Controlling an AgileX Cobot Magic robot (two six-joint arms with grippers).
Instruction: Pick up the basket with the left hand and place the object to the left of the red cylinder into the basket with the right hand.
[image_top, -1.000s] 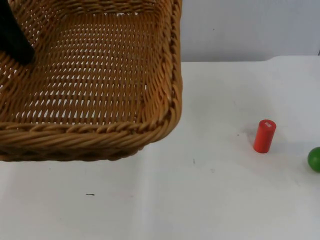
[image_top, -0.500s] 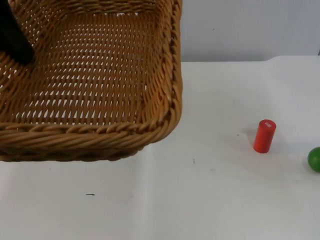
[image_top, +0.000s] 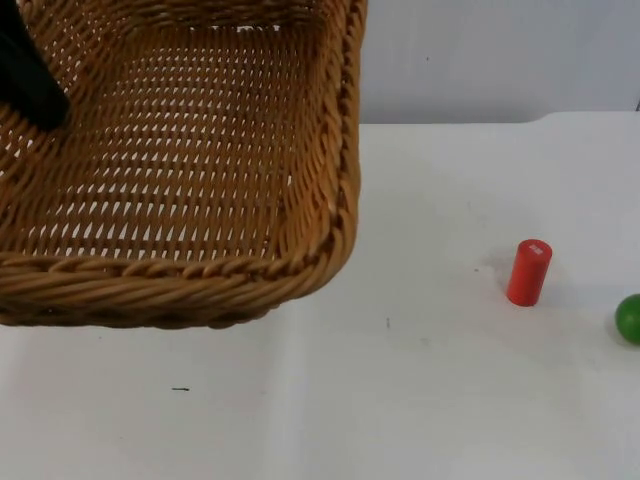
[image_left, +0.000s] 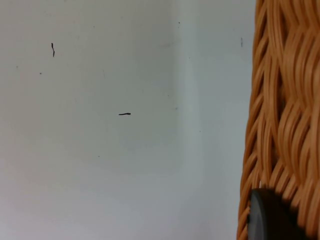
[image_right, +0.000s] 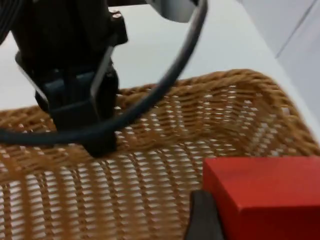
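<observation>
The right gripper (image_right: 220, 225) is closed on a red block (image_right: 265, 195) and holds it above the open basket (image_top: 190, 190), as the right wrist view shows. The left gripper (image_right: 82, 107) is clamped on the basket's rim and holds the basket raised over the white table (image_top: 420, 400). On the table, well apart from the basket, the red cylinder (image_top: 528, 272) stands upright with a green ball (image_top: 629, 318) near it. The step in hand appears to be the placement. The next move calls for lowering the block inside the basket walls and releasing it.
</observation>
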